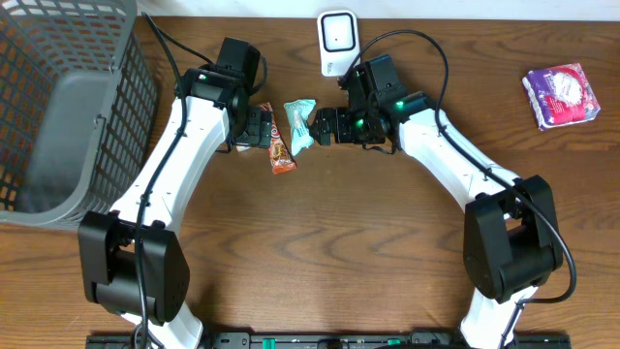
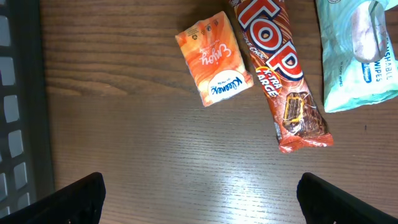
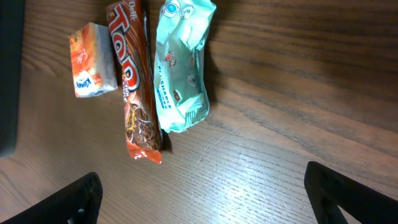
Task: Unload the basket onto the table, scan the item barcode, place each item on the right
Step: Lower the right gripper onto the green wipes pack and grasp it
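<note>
Brown-and-orange chocolate bar wrapper [image 1: 278, 147] lies on the wooden table [image 1: 387, 242] between a small orange tissue pack [image 2: 213, 59] and a teal wipes packet [image 1: 300, 124], while our left gripper [image 2: 205, 202] and right gripper [image 3: 205, 199] hover above, fingers wide, empty.

Over at my 10 o'clock there's a gray plastic basket [image 1: 58, 107] sitting on the wooden table [image 1: 320, 252], and you can see its solid gray floor from above. Way out at 2 o'clock, well apart from everything else, a purple-and-white packet [image 1: 562, 95] lies flat on the wood. Can't read its print tbh.
</note>
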Controlling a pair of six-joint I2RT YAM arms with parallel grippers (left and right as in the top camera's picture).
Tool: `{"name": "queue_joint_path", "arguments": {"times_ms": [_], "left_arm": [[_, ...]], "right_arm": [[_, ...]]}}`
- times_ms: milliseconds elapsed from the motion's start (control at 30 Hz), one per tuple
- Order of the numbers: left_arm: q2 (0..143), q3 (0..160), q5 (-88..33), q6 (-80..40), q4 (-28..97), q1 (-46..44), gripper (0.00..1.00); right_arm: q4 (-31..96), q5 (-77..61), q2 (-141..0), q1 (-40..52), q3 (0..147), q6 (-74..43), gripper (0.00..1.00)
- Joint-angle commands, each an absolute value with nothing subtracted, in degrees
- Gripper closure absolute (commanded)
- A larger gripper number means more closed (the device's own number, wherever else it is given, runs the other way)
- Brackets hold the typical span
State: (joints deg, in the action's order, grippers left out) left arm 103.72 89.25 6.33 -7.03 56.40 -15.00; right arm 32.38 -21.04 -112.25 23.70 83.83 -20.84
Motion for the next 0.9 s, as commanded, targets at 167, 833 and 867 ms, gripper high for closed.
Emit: {"name": "queue_joint_path", "arguments": {"times_ms": [167,833,867], "left_arm": [[103.96,89.21,6.31,-6.66,56.53,-14.85,0.02],[103.96,89.21,6.31,-6.66,56.53,-14.85,0.02],[103.96,89.21,6.31,-6.68,56.53,-14.85,0.02]], "right_arm": [[28.21,-21.5,-112.64,24.29,83.61,-23.94,0.01],[14.66,-22.2,-119.17,24.82,83.61,-25.04,0.15],[14.41,-22.76,-119.24,24.82,83.61,-25.04,0.21]]}}
